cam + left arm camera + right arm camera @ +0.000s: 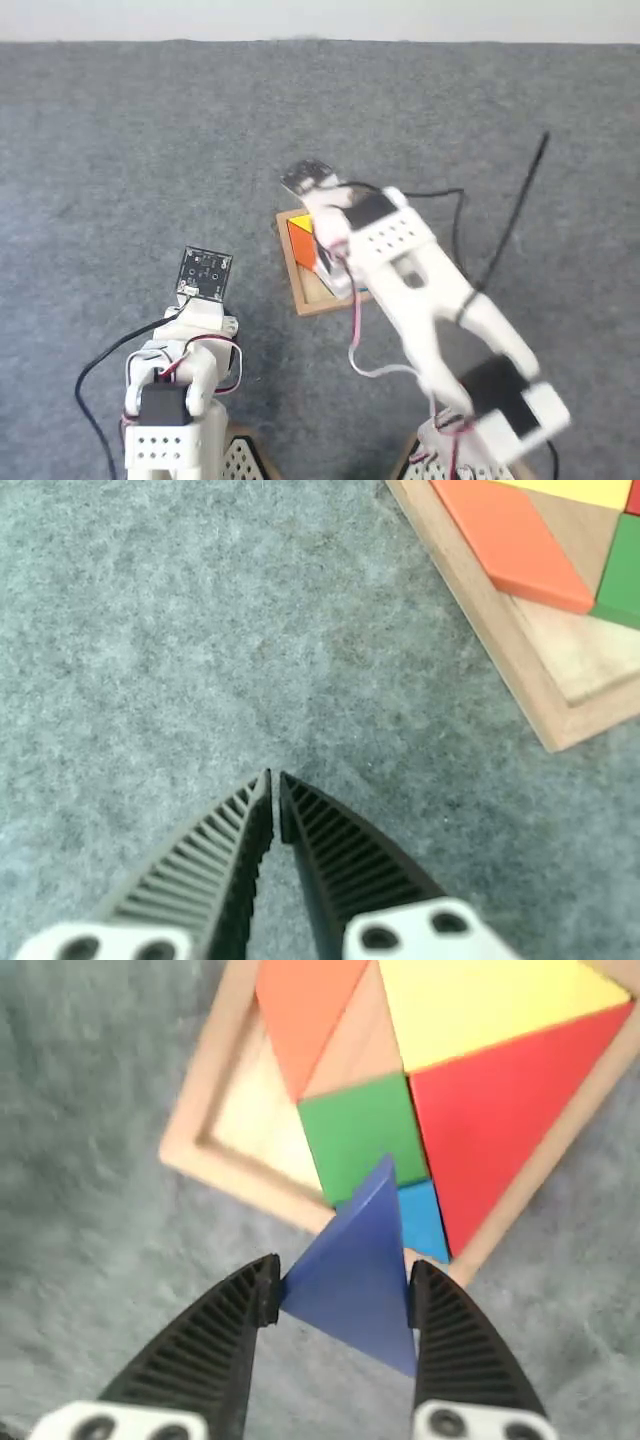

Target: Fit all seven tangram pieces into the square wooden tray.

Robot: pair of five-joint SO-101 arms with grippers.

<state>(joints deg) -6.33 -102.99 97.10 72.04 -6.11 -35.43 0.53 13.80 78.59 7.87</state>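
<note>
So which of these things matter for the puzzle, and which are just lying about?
Job: wooden tray; orange piece, yellow piece, red piece, green piece, light blue piece in it; dark blue triangle in right gripper.
Lying about: black cable, grey carpet.

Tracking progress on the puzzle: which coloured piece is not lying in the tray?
The dark blue triangle, clamped in the right gripper over the tray rim. The orange, yellow, red, green and light blue pieces all lie flat inside.
</note>
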